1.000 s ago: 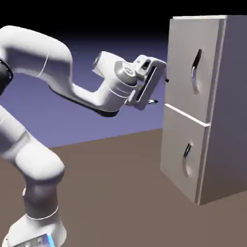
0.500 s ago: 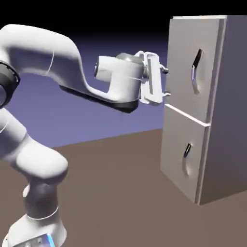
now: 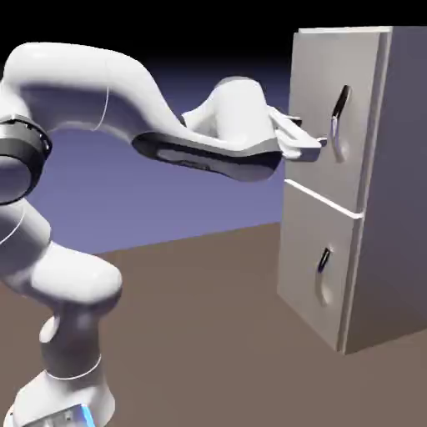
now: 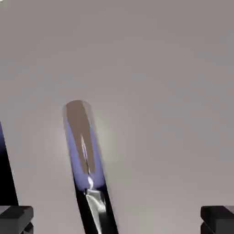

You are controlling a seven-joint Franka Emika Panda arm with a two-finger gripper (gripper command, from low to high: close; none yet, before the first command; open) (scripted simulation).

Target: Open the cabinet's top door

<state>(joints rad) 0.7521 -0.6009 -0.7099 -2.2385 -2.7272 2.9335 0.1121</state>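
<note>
Blue-violet backdrop, top door's handle (image 3: 339,122) upright, long axis near-vertical.

my pincer (image 3: 309,131) near the closed top door (image 3: 334,67) of the cabinet (image 3: 409,167), beside its curved handle (image 3: 339,123), my white arm (image 3: 79,83) arching over the brown floor (image 3: 192,334)

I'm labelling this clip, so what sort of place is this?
Likely a robotics simulation: a white robot arm, a plain two-door cabinet and a bare blue-violet backdrop.
</note>
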